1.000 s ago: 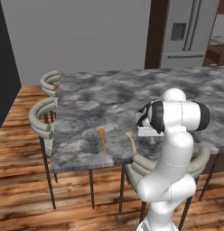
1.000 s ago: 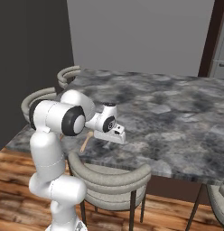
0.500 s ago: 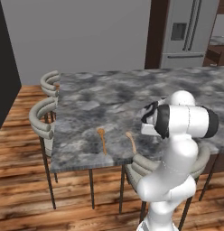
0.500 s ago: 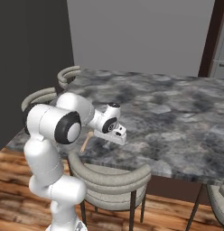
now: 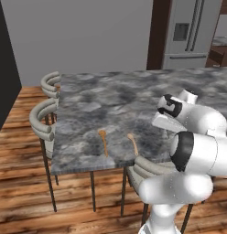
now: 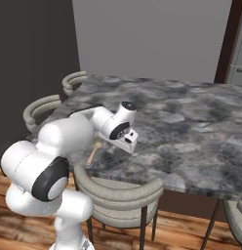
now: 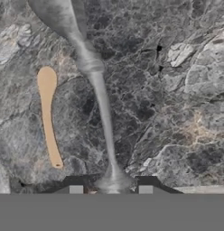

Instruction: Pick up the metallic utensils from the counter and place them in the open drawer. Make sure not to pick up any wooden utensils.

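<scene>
A slim silver-grey metallic spoon (image 7: pixel 102 108) runs up from between my fingertips, and my gripper (image 7: pixel 110 187) is shut on its handle end, holding it over the marbled counter (image 7: pixel 177 90). Just left of it the pale tan wooden spoon (image 7: pixel 47 113) lies flat on the stone. Seen from the left base, my gripper (image 5: pixel 162 121) hovers near the counter's (image 5: pixel 97 100) front edge, right of the pale tan spoon (image 5: pixel 132 142) and the orange-brown wooden spoon (image 5: pixel 103 141). The right base view shows my gripper (image 6: pixel 128 142) beside a wooden spoon (image 6: pixel 93 151). The open drawer is at the far right, beside the fridge.
Round-backed grey chairs stand at the counter's left end (image 5: pixel 42 119) and under its front edge (image 6: pixel 118 190). A steel fridge (image 5: pixel 188 34) stands at the far right, behind the counter. The floor is wood.
My arm's upper links have swung to the right and lower. The hand has shifted slightly right over the counter, still shut on the metallic spoon. The wooden spoons lie as before.
</scene>
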